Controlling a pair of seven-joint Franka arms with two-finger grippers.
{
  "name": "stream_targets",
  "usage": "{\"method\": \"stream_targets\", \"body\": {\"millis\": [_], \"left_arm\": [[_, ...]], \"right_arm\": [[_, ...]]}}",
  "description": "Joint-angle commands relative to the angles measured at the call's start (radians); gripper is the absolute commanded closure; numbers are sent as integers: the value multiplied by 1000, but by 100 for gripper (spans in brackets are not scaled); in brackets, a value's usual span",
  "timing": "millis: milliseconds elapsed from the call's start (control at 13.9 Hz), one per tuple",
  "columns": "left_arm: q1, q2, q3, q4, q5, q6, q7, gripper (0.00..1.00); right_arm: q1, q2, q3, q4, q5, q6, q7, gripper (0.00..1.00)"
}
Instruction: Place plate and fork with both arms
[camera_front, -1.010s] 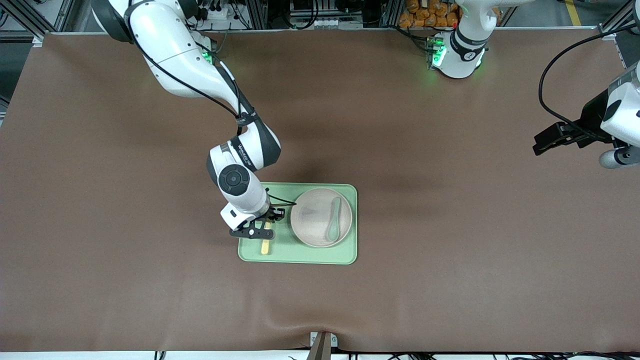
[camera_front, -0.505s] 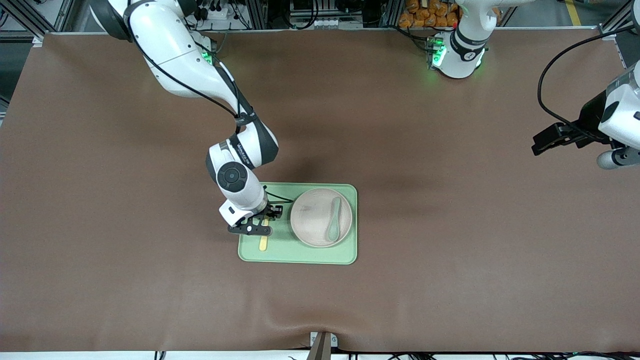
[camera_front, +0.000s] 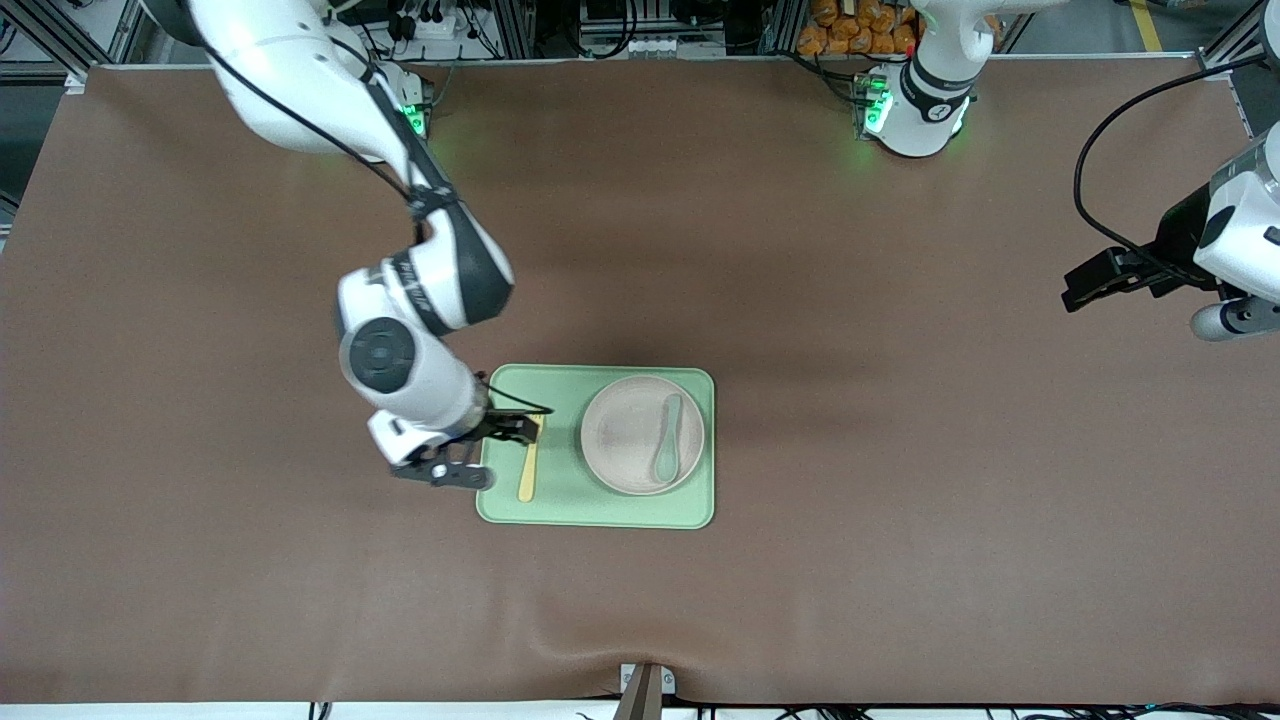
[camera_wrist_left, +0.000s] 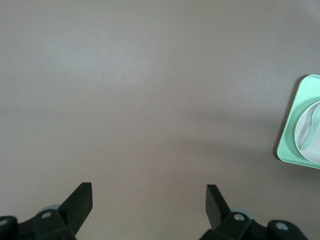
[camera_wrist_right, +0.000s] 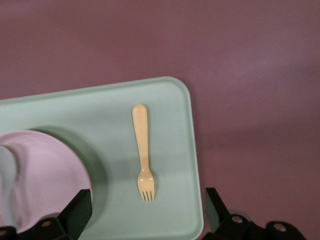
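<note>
The yellow fork (camera_front: 528, 473) lay flat on the green tray (camera_front: 600, 512) beside the plate (camera_front: 630, 436). The right gripper (camera_front: 470, 455) hovered over the tray's edge, fingers spread, empty. The left gripper (camera_wrist_left: 149, 197) waited, spread.

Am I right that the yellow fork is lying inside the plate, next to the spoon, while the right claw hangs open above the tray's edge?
Not quite: the fork lies flat on the green tray, beside the plate, not in it; only the spoon is in the plate. The right wrist view shows this clearly. The right claw does hang open above the tray's edge.
</note>
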Motion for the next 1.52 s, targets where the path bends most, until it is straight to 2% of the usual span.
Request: {"method": "stream_targets", "body": {"millis": [0, 144, 433, 577, 722, 794, 866, 1082, 1227, 1443], "left_arm": [[4, -7, -5, 1, 1, -7, 19, 0], [4, -8, -5, 1, 1, -8, 19, 0], [9, -11, -16, 1, 1, -10, 31, 0], [12, -16, -16, 0, -1, -13, 31, 0], [14, -19, -16, 0, -1, -15, 31, 0], [14, -20, -16, 1, -1, -18, 33, 0], [14, -22, -16, 1, -1, -25, 31, 0], [15, -31, -16, 1, -1, -31, 34, 0], [14, -51, -16, -2, 1, -44, 38, 0], [15, -115, -17, -52, 1, -38, 41, 0]], "right_arm": [[-120, -83, 88, 38, 13, -74, -30, 0], [-172, -140, 91, 71, 15, -164, -68, 0], [-257, -259, 91, 66, 13, -301, -170, 0], [-286, -310, 89, 69, 12, -411, -307, 0], [-337, -361, 85, 63, 10, -455, -462, 0], [-355, -385, 83, 49, 10, -465, -472, 0], [-360, -428, 83, 11, 9, -478, -469, 0], [-380, -610, 89, -225, -30, -398, -467, 0], [-403, -611, 91, -221, -33, -400, -467, 0], [-436, -550, 86, -102, -44, -416, -474, 0]]}}
